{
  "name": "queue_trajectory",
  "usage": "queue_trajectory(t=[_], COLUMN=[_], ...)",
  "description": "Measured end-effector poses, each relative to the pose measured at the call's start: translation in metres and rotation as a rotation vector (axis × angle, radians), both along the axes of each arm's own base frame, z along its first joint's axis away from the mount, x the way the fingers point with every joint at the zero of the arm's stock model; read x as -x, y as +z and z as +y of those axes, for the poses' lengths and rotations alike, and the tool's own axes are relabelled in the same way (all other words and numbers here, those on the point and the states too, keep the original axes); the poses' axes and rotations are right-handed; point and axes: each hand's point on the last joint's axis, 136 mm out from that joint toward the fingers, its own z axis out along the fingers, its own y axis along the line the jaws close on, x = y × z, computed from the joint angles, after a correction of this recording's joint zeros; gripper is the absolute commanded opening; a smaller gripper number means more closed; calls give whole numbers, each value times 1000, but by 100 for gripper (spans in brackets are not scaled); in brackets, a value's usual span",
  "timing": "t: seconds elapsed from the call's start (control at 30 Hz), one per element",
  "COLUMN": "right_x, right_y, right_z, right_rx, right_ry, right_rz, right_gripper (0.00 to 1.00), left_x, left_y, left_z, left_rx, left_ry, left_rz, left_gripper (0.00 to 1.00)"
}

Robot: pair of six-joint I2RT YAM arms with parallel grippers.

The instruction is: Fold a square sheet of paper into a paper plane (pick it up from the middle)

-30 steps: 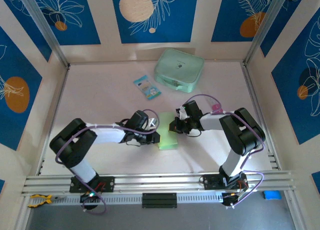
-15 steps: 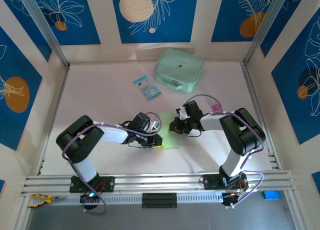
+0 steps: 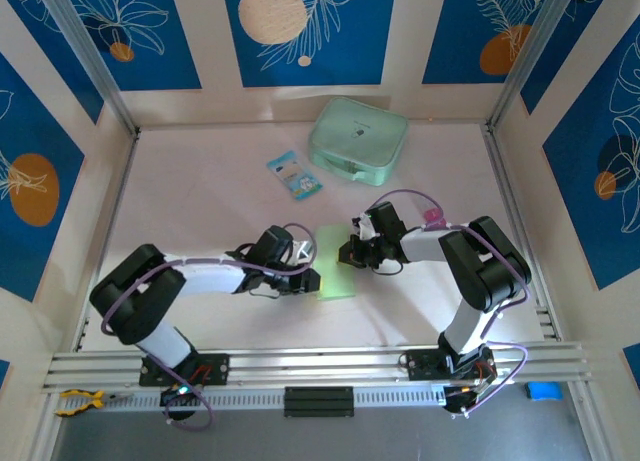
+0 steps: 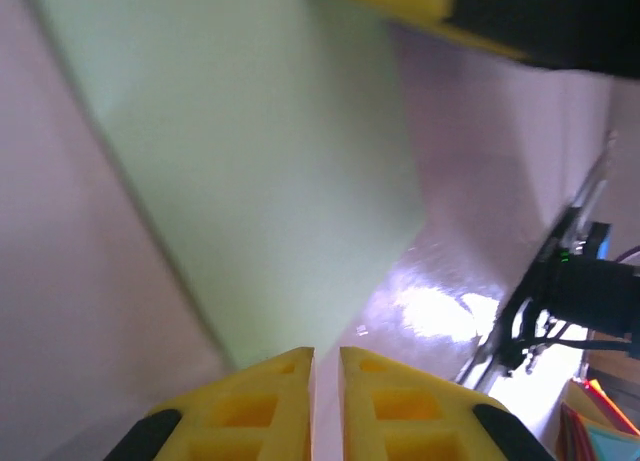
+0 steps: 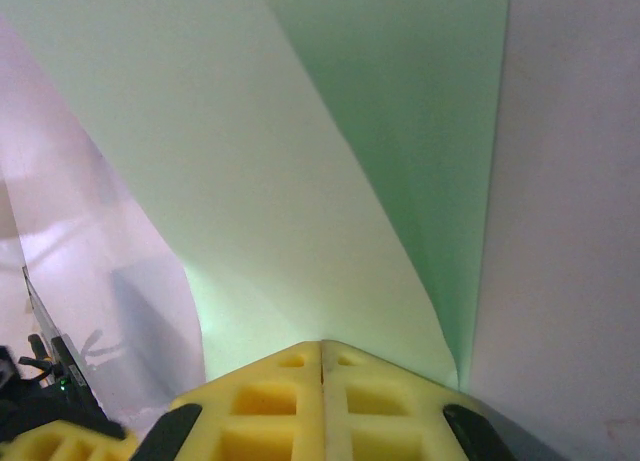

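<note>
Left pincer (image 4: 326, 353): closed to a thin slit, tips at the left edge of the paper (image 3: 337, 279); whether it nips the sheet I cannot tell. Right pincer (image 5: 322, 346): closed, pads together, tips at the paper's right side.

Paper: pale light green, plain, unmarked. Folded, with a lighter flap over a darker layer along a slanting crease. From above it is a narrow oblong, its long side running away from the bases. It lies on the tabletop (image 3: 200, 201) between the two pincers, near the front middle.

Count: paper 1, pincers 2. Farther back, well apart from the paper: packet (image 3: 294, 174) 1, blue-and-white; case (image 3: 358, 139) 1, mint green, just right of the packet.
</note>
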Motion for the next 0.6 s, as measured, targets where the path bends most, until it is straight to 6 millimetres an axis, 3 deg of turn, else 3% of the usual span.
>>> queue_trajectory(t=[0.17,0.37,0.6], right_x=[0,0,-1], right_y=[0,0,0], right_z=[0,-1,-1], right_rx=[0,-1,-1], right_ry=[0,-2,-3], right_rz=[0,1,1], right_gripper=[0,0,0], left_x=[-6,1,11], left_y=[8,-18,-31], left_z=[-8,-10,-6], left_rx=[36,4,-41], left_ry=[1,-11,-43], left_rz=[-15,64,87], left_gripper=[17,16,16])
